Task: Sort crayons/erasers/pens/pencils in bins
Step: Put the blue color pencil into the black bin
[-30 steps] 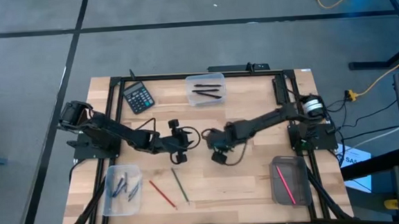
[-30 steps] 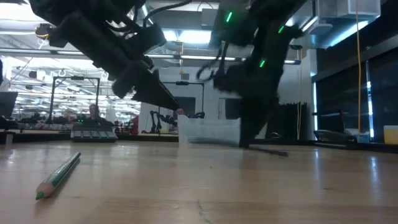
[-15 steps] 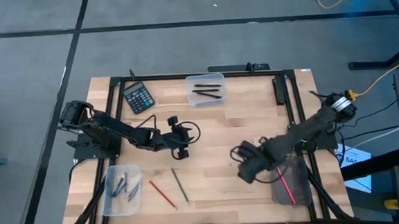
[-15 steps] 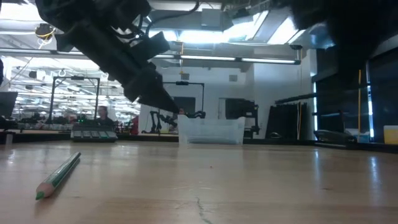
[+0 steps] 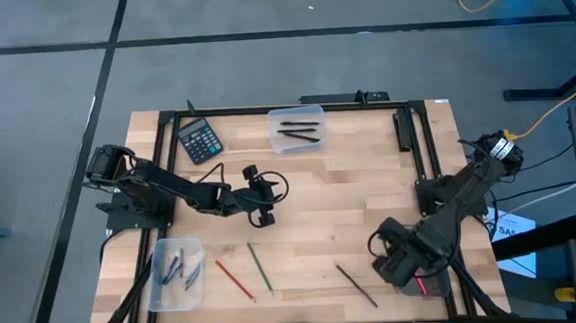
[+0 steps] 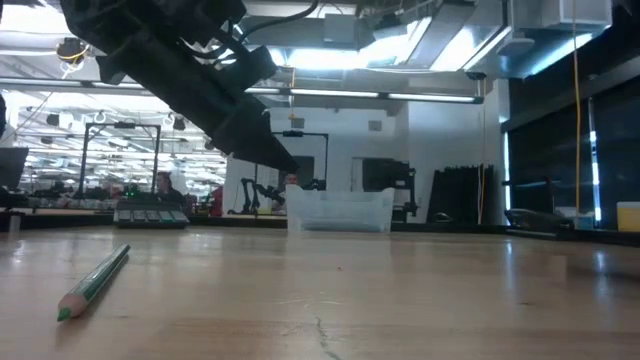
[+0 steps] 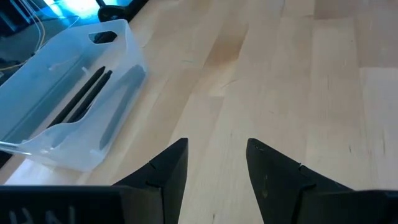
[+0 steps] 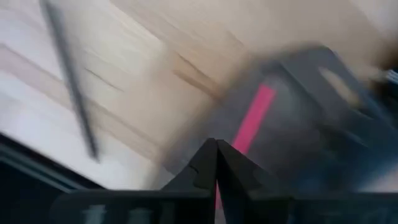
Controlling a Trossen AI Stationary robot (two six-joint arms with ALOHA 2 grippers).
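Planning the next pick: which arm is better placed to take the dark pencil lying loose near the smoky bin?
Right. Its tool hangs by the smoky bin, close to the dark pencil; the left tool sits farther off, mid-table.

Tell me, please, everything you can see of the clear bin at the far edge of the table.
The clear bin is a small rounded-rectangle tub of whitish translucent plastic with a handle cutout in one end wall. It sits upright on the wooden table, to the right of the calculator in the high view. Inside lie thin black sticks flat on its floor. No gripper touches it.
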